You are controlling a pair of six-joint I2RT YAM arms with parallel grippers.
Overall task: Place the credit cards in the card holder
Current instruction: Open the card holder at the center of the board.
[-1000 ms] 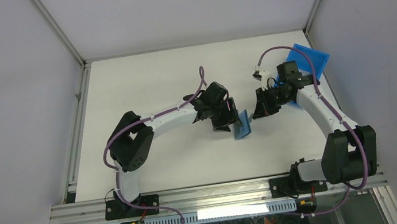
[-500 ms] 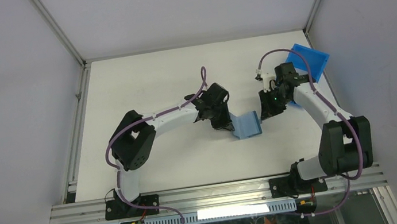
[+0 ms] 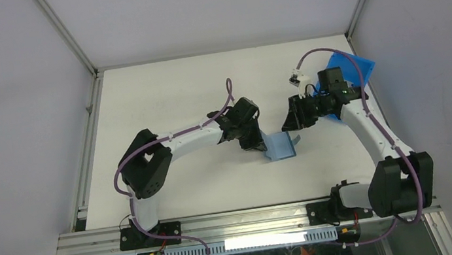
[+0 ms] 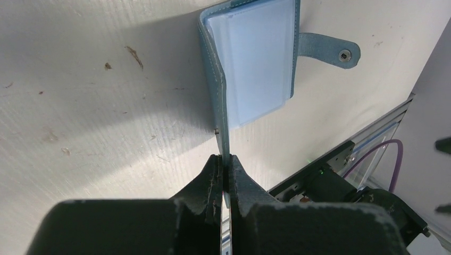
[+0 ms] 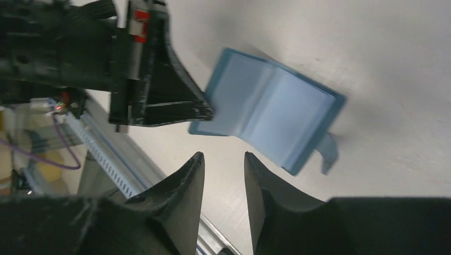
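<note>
One cover of the opened teal-blue folding card holder (image 4: 255,58) is now clamped in the left gripper (image 4: 224,162); the right gripper (image 5: 223,158) has let go, jaws parted and empty, free to fetch cards.

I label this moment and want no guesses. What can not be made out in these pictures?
Credit cards: seen in no view. In the top view the right arm covers part of the blue bin, so its inside is hidden.
Card holder: the left wrist view's upper edge cuts it off; the left fingers hide the cover edge they pinch.
Right wrist view: the holder is blurred, pockets unreadable.
</note>
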